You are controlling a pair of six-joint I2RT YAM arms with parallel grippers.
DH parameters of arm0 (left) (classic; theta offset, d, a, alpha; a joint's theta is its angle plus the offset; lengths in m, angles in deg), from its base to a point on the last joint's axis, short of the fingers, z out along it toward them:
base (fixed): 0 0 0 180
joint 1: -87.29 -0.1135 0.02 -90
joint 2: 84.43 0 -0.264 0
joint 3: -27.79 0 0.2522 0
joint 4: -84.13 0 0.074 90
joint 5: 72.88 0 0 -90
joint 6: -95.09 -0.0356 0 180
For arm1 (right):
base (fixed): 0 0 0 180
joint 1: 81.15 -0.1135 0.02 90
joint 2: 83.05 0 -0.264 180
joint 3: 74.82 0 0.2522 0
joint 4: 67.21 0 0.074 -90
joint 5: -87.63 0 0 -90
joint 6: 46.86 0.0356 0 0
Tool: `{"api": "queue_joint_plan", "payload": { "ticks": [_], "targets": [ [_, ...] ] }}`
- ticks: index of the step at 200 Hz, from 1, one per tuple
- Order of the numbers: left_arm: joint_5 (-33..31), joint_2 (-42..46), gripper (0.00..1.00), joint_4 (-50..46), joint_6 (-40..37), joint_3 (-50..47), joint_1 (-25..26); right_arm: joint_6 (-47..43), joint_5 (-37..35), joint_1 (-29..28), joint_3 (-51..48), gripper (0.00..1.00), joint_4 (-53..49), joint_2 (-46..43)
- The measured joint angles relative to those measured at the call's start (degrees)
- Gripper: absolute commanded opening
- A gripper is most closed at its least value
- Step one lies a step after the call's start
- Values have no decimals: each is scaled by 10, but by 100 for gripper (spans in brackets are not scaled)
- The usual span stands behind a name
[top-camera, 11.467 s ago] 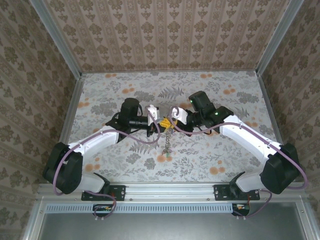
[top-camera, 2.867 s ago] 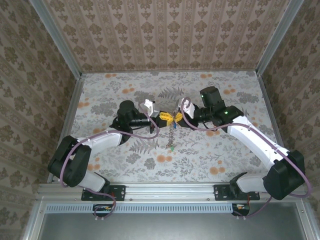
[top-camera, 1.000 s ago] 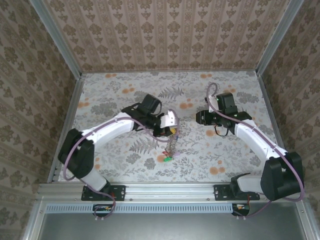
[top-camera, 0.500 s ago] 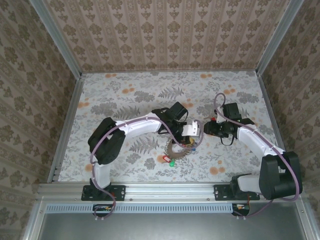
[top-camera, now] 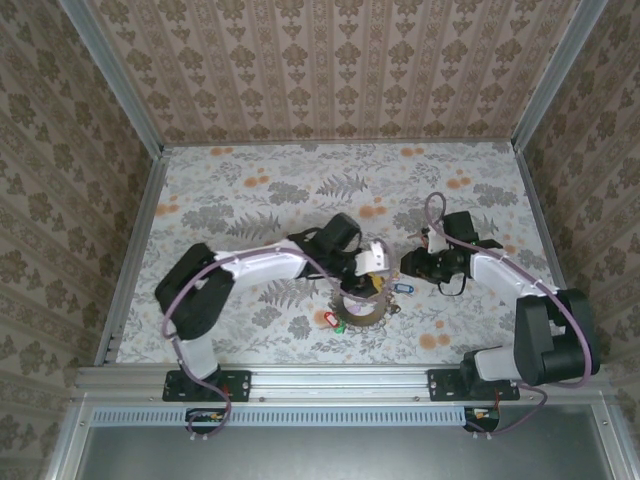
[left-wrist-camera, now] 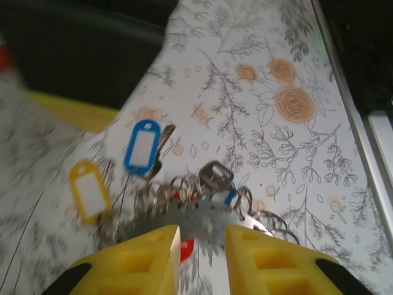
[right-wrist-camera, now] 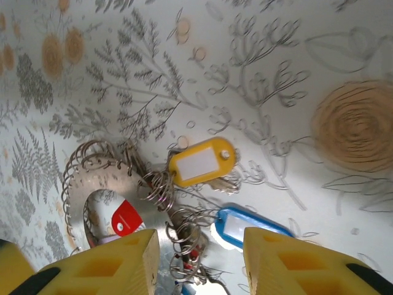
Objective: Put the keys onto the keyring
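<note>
The keyring (top-camera: 360, 306) lies flat on the floral table, a loop of grey keys with red (top-camera: 329, 319), green (top-camera: 340, 326) and blue (top-camera: 403, 288) tags. My left gripper (top-camera: 367, 280) hangs just over its far edge. In the left wrist view the left gripper (left-wrist-camera: 201, 232) is open, with the blurred keyring (left-wrist-camera: 196, 206) just past its fingertips, beside a blue tag (left-wrist-camera: 142, 145) and a yellow tag (left-wrist-camera: 90, 190). My right gripper (top-camera: 405, 272) hovers at the ring's right side. In its own view the right gripper (right-wrist-camera: 198, 239) is open above wire rings, a red tag (right-wrist-camera: 127, 219), a yellow tag (right-wrist-camera: 199, 161) and a blue tag (right-wrist-camera: 252, 227). I cannot tell loose keys from strung ones.
Patterned walls (top-camera: 340, 70) close in the table on three sides. A metal rail (top-camera: 340, 382) runs along the near edge, close to the keyring. The two grippers are very near each other over the ring.
My left arm swung right and lowered the hanging keyring onto the table, then its jaws parted and let go. My right gripper came down and to the right.
</note>
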Motion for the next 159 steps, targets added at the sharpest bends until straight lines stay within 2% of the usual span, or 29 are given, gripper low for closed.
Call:
{"api": "queue_joint_plan", "payload": {
  "ticks": [29, 58, 92, 122, 159],
  "targets": [
    [-28, 93, 27, 94, 106, -110, -27, 0, 9, -48, 0, 43, 8, 51],
    [-45, 126, 26, 123, 175, -171, -26, 0, 8, -73, 1, 43, 10, 79],
    [-60, 119, 19, 129, 219, -197, -25, 0, 8, -83, 2, 42, 20, 89],
    [-68, 83, 6, 137, 242, -193, -27, 0, 13, -88, 2, 41, 28, 95],
    [-78, 24, 1, 137, 260, -179, -32, 2, 15, -97, 2, 39, 31, 96]
  ]
}}
